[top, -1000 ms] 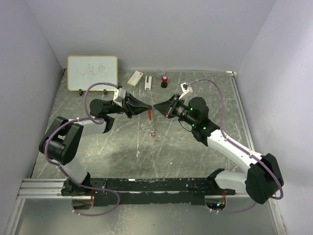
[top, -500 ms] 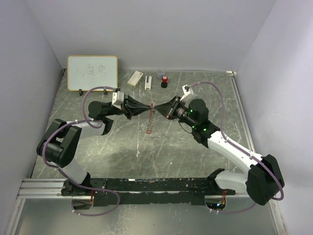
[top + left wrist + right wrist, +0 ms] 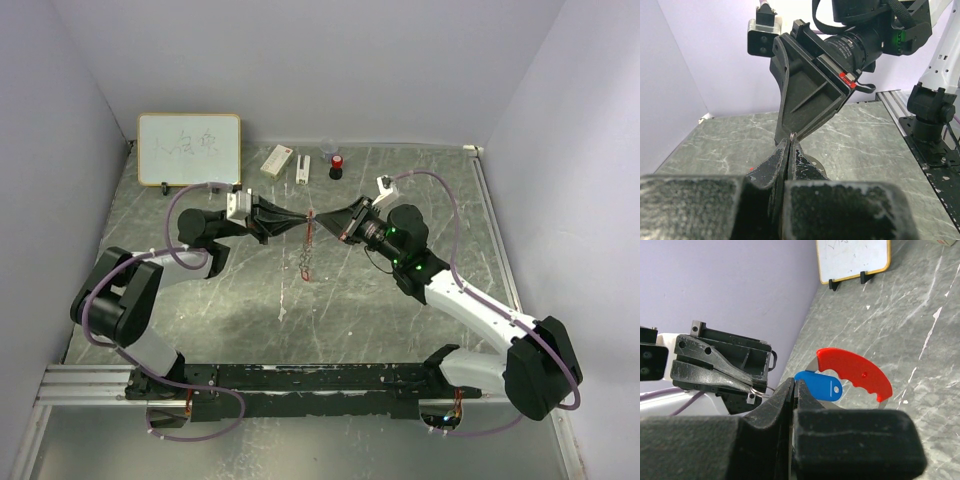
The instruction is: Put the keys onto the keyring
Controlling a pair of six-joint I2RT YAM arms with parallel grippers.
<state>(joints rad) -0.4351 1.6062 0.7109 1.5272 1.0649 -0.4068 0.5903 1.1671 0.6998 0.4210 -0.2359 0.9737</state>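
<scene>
My left gripper (image 3: 303, 221) and right gripper (image 3: 320, 222) meet tip to tip above the middle of the table. The left gripper (image 3: 790, 138) is shut on the thin metal ring (image 3: 760, 390) of the keyring. The keyring's curved red strap (image 3: 856, 371), with a grey strip behind it, hangs beside the tips and also shows in the top view (image 3: 310, 226). The right gripper (image 3: 792, 385) is shut on the blue key (image 3: 821, 385), whose blue head sticks out of the jaws. A thin dark strand (image 3: 304, 258) dangles below the tips. I cannot pick out the red key for certain.
A whiteboard (image 3: 189, 148) stands at the back left. A white-and-red box (image 3: 277, 160), a white piece (image 3: 302, 169) and a small red-and-black bottle (image 3: 336, 166) lie along the back edge. Purple walls close in the table on three sides.
The left gripper has barely moved, and both grippers stay tip to tip. The red strap has swung from the lower left to hang between the tips, and the dangling strand has shifted left.
</scene>
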